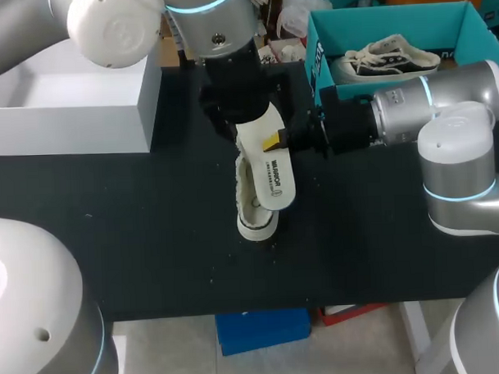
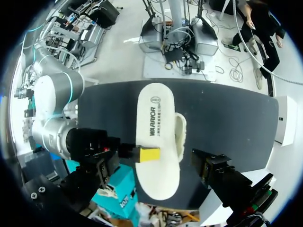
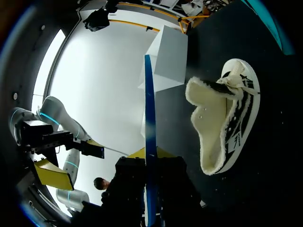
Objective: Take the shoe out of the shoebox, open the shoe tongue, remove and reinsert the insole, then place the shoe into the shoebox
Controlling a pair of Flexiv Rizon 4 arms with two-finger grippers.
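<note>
White insole out, raised over fleece-lined shoe, mid-table, heel toward near edge; teal shoebox open, far right corner.

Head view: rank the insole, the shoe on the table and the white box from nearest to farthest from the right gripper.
1. The insole, pinched in the right gripper itself.
2. The shoe on the table, just under the insole.
3. The white box, far off at the table's left.

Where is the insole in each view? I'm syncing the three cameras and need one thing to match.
Head view: the insole is mid-table, over the shoe, pinched by the right gripper.
Left wrist view: the insole faces the camera, white, hiding most of the shoe.
Right wrist view: the insole is edge-on, a thin blue strip in the right gripper.
Shared landmark: the fleece-lined shoe.
</note>
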